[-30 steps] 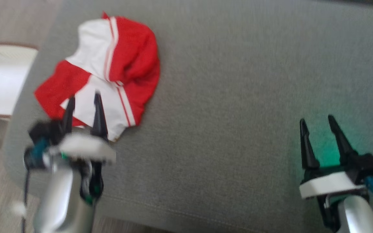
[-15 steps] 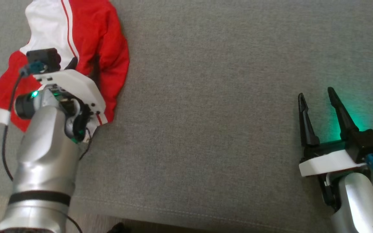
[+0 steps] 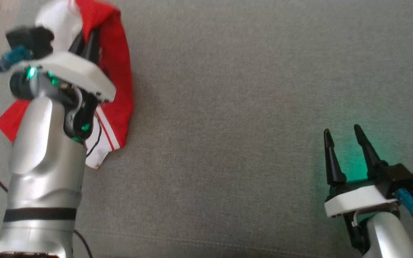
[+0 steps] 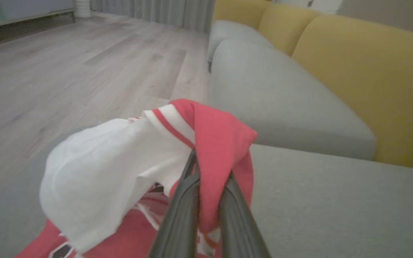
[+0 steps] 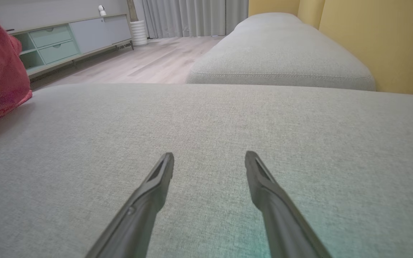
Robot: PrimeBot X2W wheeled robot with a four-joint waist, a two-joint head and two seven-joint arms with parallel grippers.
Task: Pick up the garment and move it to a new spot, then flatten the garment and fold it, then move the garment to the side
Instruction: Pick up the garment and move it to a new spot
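1. Left gripper (image 3: 88, 37) is pinching a red fold of the soft red-and-white garment (image 3: 117, 79), far left on the grey woven cushion (image 3: 246, 107).
2. Right gripper (image 3: 342, 129) is hovering near right, its pointed fingers spread apart.

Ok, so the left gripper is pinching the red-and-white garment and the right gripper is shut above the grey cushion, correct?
No: the right gripper is open, fingers spread above the grey cushion, as the right wrist view shows. The left gripper is pinching the red-and-white garment.
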